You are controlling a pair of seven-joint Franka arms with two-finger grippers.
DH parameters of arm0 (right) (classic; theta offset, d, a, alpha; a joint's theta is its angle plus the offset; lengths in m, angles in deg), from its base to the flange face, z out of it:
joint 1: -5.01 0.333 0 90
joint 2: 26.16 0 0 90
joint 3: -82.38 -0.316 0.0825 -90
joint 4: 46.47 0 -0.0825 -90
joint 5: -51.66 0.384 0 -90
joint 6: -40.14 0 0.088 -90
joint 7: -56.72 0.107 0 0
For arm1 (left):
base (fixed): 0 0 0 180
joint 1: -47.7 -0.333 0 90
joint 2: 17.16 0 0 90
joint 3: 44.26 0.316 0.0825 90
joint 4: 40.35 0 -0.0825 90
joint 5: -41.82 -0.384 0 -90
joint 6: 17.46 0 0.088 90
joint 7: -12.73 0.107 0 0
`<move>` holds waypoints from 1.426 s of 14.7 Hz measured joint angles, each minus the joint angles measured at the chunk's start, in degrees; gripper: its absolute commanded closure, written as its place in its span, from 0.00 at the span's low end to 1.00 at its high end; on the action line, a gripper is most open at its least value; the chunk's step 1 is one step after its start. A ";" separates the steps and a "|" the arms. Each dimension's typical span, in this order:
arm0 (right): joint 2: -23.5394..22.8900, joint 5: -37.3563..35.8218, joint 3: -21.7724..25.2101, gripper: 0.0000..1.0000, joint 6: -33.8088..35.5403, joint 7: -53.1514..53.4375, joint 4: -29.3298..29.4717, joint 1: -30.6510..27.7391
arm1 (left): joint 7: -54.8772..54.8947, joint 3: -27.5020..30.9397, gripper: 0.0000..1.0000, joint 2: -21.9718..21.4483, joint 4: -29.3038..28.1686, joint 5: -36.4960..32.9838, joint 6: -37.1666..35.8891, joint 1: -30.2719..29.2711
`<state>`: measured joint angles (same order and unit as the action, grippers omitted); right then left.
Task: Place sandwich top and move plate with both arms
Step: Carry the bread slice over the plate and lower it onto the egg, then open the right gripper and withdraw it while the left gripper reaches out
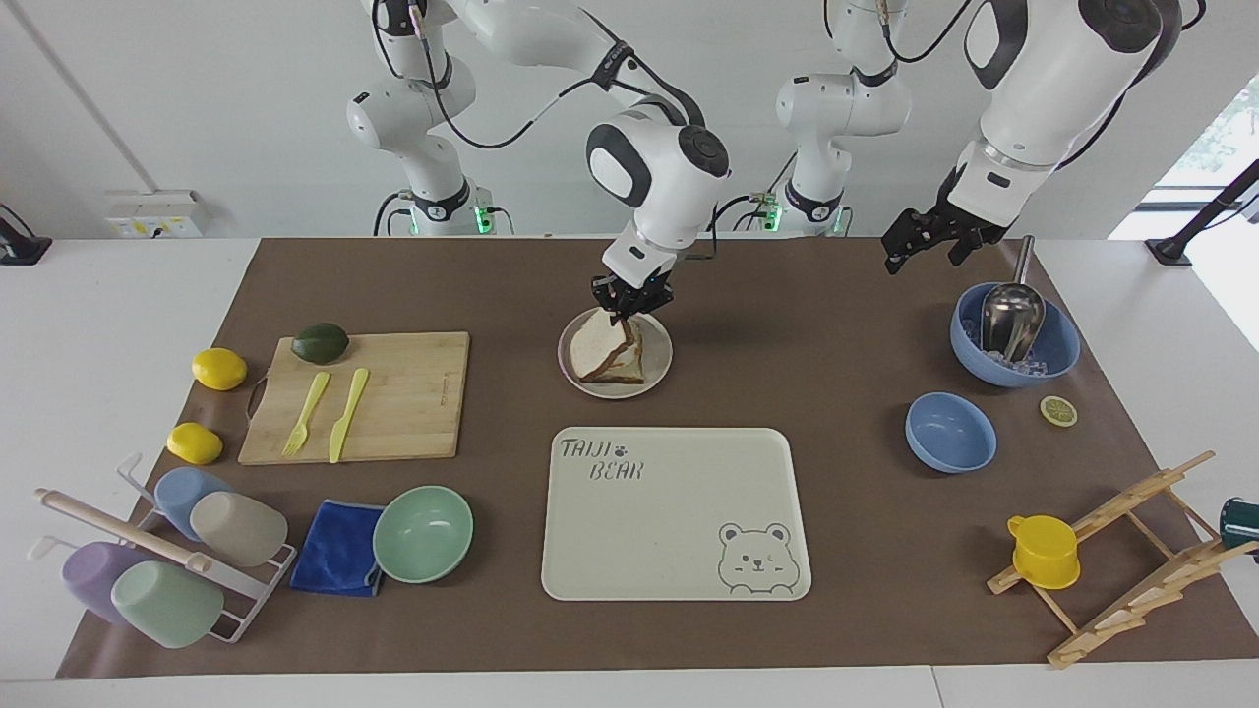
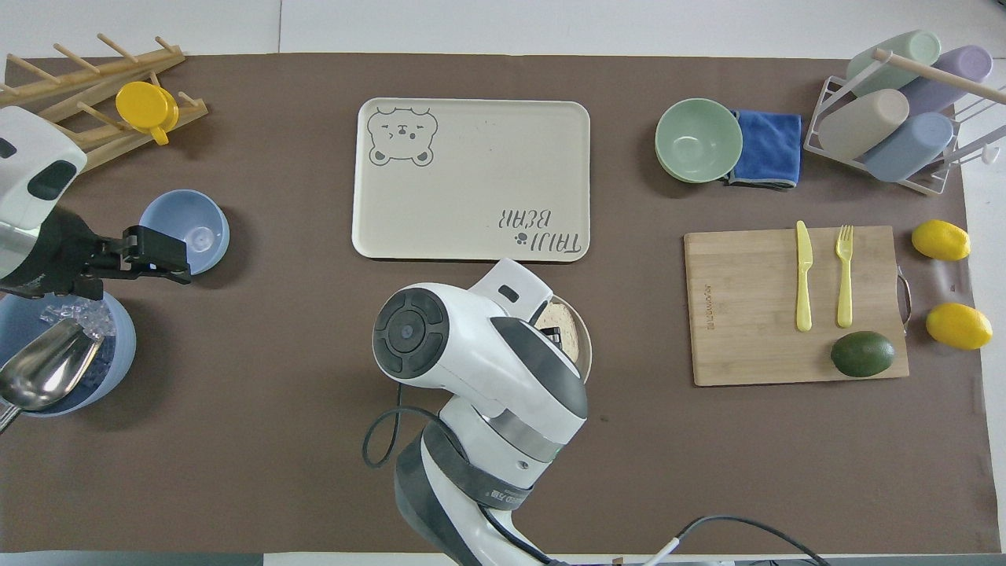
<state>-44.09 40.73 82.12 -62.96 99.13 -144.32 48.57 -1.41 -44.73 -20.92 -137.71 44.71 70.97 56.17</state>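
From overhead, my own right arm (image 2: 479, 369) is covering most of the plate (image 2: 583, 346) and the sandwich top (image 2: 559, 328), so only a sliver of each is showing. My right jaws are hiding beneath it too (the facing view is catching them). The ice bowl (image 2: 118, 362) is being cut off by the picture's edge, and the egg is lying hidden under the bread.

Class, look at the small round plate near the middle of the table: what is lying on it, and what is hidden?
On the plate lies a bread stack; the sandwich top leans tilted on it, pinched by the shut right gripper. Whatever filling lies under that slice is covered.
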 measured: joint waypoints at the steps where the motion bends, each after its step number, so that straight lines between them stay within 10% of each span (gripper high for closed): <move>1: 0.01 0.46 -0.01 1.00 -1.15 0.22 -0.66 0.08 | 0.00 0.00 0.00 0.00 0.00 0.00 0.00 0.00; 9: 0.16 5.47 0.05 0.28 -6.30 1.55 -3.07 0.09 | 0.00 0.00 0.00 0.00 0.00 0.00 0.00 0.00; 13: 0.25 7.90 0.06 0.18 -7.58 2.56 -3.19 0.07 | 0.00 0.00 0.00 0.00 0.00 0.00 0.00 0.00; 14: 0.44 8.14 0.10 0.00 -7.82 2.66 -3.01 -0.01 | 0.00 0.01 0.00 0.00 0.00 0.00 0.04 0.00; 21: 8.64 10.65 0.82 0.00 -4.11 -5.58 0.28 -14.20 | 0.00 0.16 0.00 0.00 0.00 0.00 0.26 -0.85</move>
<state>-35.45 51.38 82.94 -67.07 93.55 -144.04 34.37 -1.41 -44.57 -20.93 -137.71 44.71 71.23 55.32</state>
